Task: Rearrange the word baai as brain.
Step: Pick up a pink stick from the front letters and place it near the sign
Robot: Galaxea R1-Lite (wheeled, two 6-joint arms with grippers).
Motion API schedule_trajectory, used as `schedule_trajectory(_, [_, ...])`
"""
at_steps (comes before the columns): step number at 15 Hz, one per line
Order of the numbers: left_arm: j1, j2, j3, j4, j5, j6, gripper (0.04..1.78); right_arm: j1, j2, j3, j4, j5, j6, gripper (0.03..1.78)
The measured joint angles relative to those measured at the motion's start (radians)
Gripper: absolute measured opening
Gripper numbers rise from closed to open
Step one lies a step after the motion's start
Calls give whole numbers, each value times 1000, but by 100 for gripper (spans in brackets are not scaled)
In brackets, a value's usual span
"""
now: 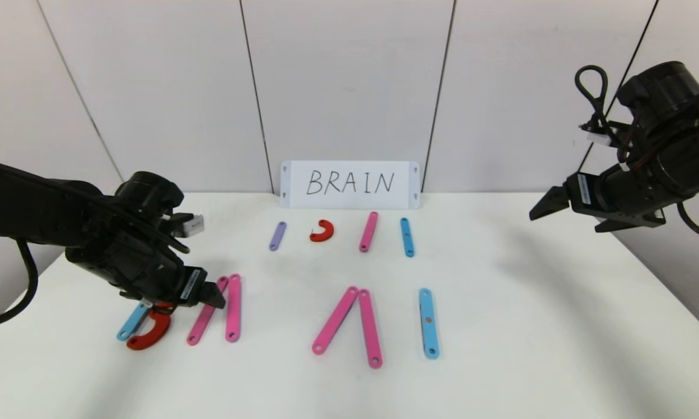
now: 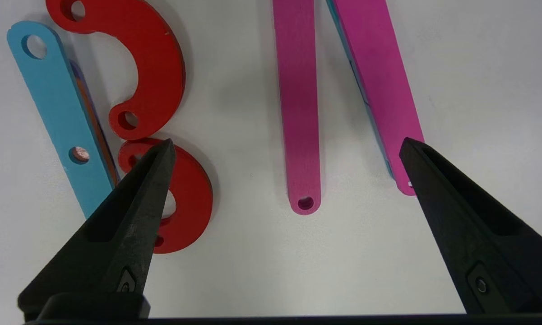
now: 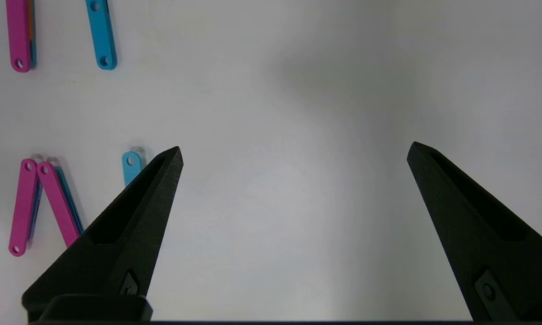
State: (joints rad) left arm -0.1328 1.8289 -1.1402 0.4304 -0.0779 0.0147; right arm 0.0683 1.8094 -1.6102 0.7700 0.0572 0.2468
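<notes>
The word lies along the table's front. At its left, a light-blue strip (image 1: 129,323) and a red arc (image 1: 151,333) form the first letter; a second red arc (image 2: 192,198) shows in the left wrist view. Two pink strips (image 1: 206,319) (image 1: 233,307) lie next to them. Two more pink strips (image 1: 336,319) (image 1: 370,327) meet in a peak at the middle. A light-blue strip (image 1: 428,322) stands alone on the right. My left gripper (image 1: 212,295) (image 2: 286,141) is open and empty, low over the near end of a pink strip (image 2: 300,104). My right gripper (image 1: 544,206) (image 3: 295,151) is open and empty, raised at the right.
A white card (image 1: 349,184) with BRAIN written on it leans on the back wall. In front of it lie a purple strip (image 1: 277,235), a red arc (image 1: 322,231), a pink strip (image 1: 368,231) and a light-blue strip (image 1: 407,237).
</notes>
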Motion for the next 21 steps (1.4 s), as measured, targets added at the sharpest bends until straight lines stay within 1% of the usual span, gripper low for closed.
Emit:
schedule_trajectory(3, [-11, -9, 10, 8, 5, 8, 173, 0, 4, -2, -1, -2, 0, 174])
schedule_trajectory(6, [-14, -12, 22, 17, 10, 51, 173, -6, 6, -4, -4, -3, 1, 174])
schedule_trajectory(10, [-11, -5, 26, 17, 50, 60, 173, -7, 7, -3, -9, -3, 2, 174])
schedule_trajectory(18, [-25, 47, 17, 3, 36, 51, 173, -9, 7, -2, -10, -6, 2, 174])
schedule_trajectory(21, [-64, 70, 16, 1, 29, 41, 173, -14, 6, -3, -10, -6, 2, 174])
